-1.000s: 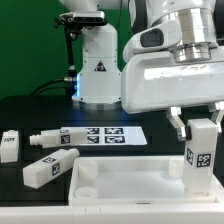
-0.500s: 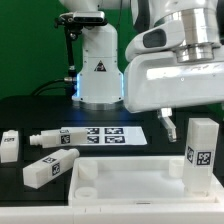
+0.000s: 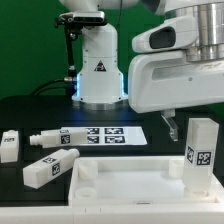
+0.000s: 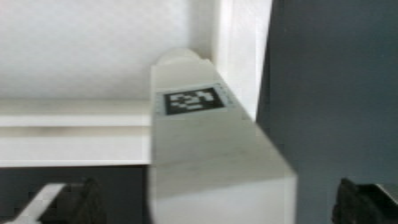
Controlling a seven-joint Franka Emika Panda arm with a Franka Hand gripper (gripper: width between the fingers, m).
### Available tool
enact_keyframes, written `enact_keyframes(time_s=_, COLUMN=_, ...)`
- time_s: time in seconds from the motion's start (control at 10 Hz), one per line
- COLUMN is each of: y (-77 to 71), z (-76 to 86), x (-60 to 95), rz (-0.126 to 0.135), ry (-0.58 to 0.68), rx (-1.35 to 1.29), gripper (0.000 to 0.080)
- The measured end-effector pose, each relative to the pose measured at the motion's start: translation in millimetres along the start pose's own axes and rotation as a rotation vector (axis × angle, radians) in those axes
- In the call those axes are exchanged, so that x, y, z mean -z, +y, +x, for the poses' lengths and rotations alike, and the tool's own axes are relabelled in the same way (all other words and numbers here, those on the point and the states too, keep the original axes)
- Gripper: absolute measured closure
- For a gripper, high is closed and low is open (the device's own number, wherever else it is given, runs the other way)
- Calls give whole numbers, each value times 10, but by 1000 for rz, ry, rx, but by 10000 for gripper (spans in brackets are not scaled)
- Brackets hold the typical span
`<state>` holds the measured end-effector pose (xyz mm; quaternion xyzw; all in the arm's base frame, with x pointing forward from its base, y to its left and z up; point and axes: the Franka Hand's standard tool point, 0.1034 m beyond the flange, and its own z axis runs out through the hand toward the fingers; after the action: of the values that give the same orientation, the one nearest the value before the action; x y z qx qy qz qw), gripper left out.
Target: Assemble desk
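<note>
Hanging open just above the upright leg (image 3: 201,152), the gripper (image 4: 214,203) has its fingers apart on either side, gripping nothing. That leg stands in the desk top (image 3: 110,180) corner at the exterior view's right and looks fitted. Three loose legs (image 3: 52,168) on the table (image 3: 20,115) near the marker board (image 3: 105,133) remain to fit.

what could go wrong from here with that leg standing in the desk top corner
1. The upright leg stands in the desk top's corner with the gripper open around its top. Whether it is seated tight cannot be told, so it might tip if nudged.
2. The fingers flank the leg, so a sideways move before clearing it may clip it.
3. The loose legs lie close together, so grasping one could knock another.
</note>
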<state>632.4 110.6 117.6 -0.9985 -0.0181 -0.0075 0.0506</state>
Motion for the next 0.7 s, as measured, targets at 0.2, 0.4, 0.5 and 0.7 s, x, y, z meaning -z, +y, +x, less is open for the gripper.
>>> enact_keyframes(time_s=0.2, y=5, z=-30, x=-20, rz=0, ry=-27, rx=-2, gripper=272)
enact_keyframes(time_s=0.4, y=2, z=-33, x=-24, rz=0, ry=-27, rx=-50, gripper=410)
enact_keyframes(time_s=0.5, y=12, z=-34, x=-25, rz=-2, ry=-27, rx=-114, gripper=515)
enact_keyframes(time_s=0.7, y=-1, z=-31, x=-29, rz=-5, ry=-11, rx=-292, gripper=514)
